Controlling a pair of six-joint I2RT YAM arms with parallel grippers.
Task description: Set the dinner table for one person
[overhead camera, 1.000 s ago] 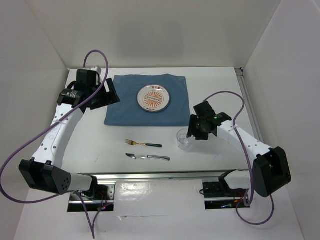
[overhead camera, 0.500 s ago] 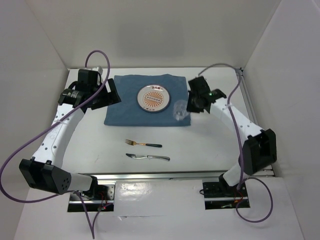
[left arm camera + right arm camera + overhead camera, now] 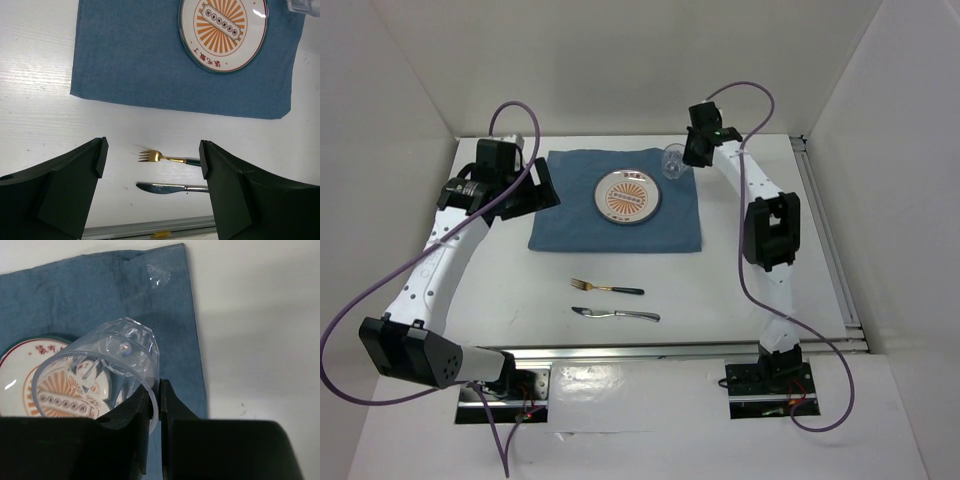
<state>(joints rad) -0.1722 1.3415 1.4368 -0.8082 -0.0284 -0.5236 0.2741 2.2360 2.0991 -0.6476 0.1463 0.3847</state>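
Fingers [image 3: 131, 415] of the right gripper [image 3: 159, 390] are clamped on the rim wall of a clear plastic cup [image 3: 100, 365], over the far right corner of the blue placemat [image 3: 60, 295] on the dinner table [image 3: 740, 290]. I judge the cup light, thin and slippery, so a gentle pinch at the rim suits it. On the left gripper [image 3: 532, 188] the fingers are wide apart.

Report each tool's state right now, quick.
Left tool: open, holding nothing.
Right tool: closed on the rim of the clear cup.
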